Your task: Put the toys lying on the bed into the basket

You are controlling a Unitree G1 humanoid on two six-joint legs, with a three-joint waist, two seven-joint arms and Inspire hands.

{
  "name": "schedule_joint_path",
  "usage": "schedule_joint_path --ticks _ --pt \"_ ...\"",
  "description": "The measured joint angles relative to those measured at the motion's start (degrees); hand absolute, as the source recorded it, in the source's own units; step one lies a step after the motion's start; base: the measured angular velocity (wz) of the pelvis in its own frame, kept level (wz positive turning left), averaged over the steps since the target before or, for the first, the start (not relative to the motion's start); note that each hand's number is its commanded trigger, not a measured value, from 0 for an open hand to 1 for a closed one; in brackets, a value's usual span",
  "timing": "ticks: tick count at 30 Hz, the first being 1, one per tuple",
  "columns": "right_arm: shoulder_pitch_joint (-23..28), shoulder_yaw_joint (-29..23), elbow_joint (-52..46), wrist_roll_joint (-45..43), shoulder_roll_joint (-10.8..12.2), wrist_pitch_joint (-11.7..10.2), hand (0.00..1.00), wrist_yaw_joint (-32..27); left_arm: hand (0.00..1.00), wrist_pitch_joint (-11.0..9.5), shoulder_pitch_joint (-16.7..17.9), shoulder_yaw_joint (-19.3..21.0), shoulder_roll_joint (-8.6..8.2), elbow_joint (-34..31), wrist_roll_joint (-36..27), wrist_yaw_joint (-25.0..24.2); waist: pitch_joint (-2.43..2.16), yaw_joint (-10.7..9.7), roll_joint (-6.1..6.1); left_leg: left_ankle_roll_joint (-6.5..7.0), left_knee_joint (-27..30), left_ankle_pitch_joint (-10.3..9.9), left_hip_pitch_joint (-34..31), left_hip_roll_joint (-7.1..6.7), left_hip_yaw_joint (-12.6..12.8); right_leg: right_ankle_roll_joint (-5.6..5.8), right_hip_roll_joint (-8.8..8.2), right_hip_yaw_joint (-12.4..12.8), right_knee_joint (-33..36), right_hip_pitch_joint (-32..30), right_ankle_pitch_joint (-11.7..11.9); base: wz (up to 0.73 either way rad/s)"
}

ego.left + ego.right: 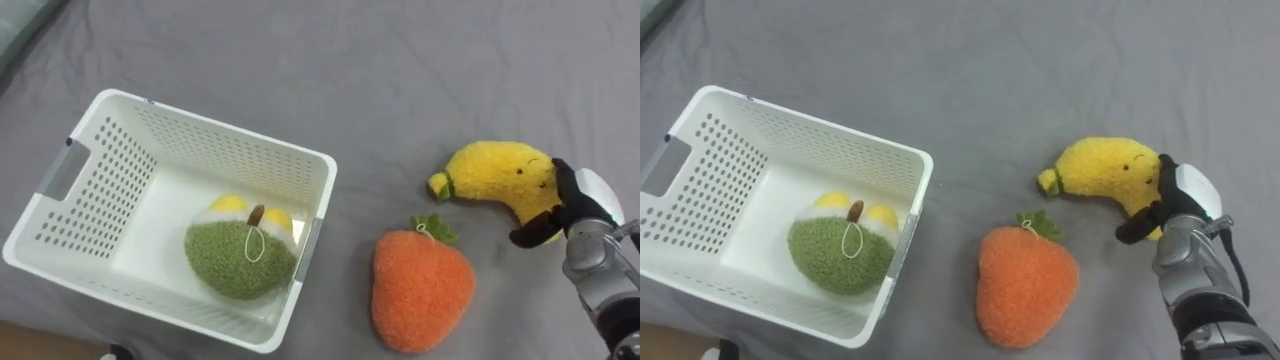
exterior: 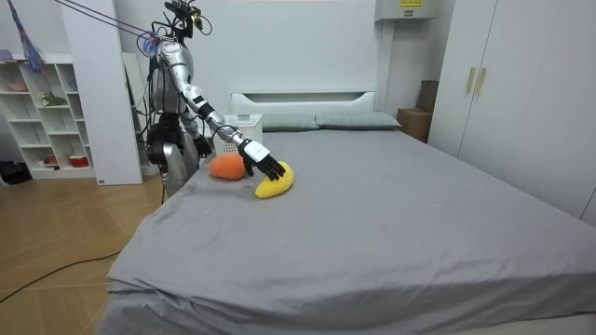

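A yellow banana plush (image 1: 495, 178) lies on the grey bed at the right. My right hand (image 1: 580, 205) reaches in from the lower right and is on the banana's right end, its thumb and fingers open around it. An orange strawberry-shaped plush (image 1: 420, 290) with a green top lies just in front of the banana. At the left stands a white perforated basket (image 1: 230, 130) holding a green and yellow round plush (image 1: 240, 262). In the room view my left hand (image 2: 199, 145) hangs low beside my body.
I stand at the bed's side near its head end. The grey bedsheet (image 1: 400, 70) stretches flat beyond the toys. Pillows (image 2: 317, 121) and a white headboard lie behind the basket in the room view, with white shelves (image 2: 51, 112) at that view's left.
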Motion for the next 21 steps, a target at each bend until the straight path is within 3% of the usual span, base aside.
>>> schedule_joint_path --ticks 2,3,4,6,15,21 --pt "0.0 0.0 0.0 0.0 0.0 0.0 0.0 -0.5 0.0 -0.2 0.0 0.0 0.0 0.6 0.0 0.0 0.03 0.0 0.15 0.0 0.0 0.0 0.0 0.0 0.0 0.0 0.0 0.0 0.0 -0.1 0.0 0.0" --pt "-0.2 0.0 0.5 0.0 0.0 -0.1 0.05 -0.9 0.0 -0.2 0.0 0.0 0.01 0.9 -0.2 0.0 -0.02 0.1 0.28 0.0 0.0 0.0 -0.3 0.0 0.0 -0.01 0.11 0.1 0.0 -0.3 0.0 0.0" --pt "-0.4 0.0 0.9 -0.1 0.0 -0.1 0.47 -1.2 0.0 -0.3 -0.1 0.0 0.02 1.0 -0.3 0.0 -0.02 0.1 0.33 0.0 0.0 0.0 -0.5 0.0 0.0 -0.03 0.14 0.1 0.0 -0.5 0.0 0.0" --pt "-0.7 0.0 2.2 -0.9 -0.1 -0.2 1.0 -2.3 0.0 -0.3 0.0 0.0 0.16 1.3 -1.0 -0.1 0.08 0.1 0.61 0.03 0.1 0.0 -0.9 0.0 0.0 -0.09 0.11 0.0 0.0 -0.8 0.1 0.0" --pt "-1.2 0.0 4.3 -0.2 -3.2 -1.5 1.0 -6.3 0.0 -1.5 0.0 -0.6 0.35 2.4 -2.2 -0.2 0.09 0.3 1.04 0.0 0.1 0.1 -0.9 -0.01 -0.3 -0.09 0.2 -0.4 0.1 -0.8 0.1 0.0" --pt "-1.2 1.6 6.6 0.1 -3.4 -1.7 1.0 -7.4 0.0 -1.6 -0.3 -2.4 0.47 3.1 -3.4 -0.4 0.27 0.4 1.33 0.0 0.1 0.1 -0.9 -0.02 -0.2 -0.09 0.21 -0.6 0.0 -0.8 0.1 0.0"
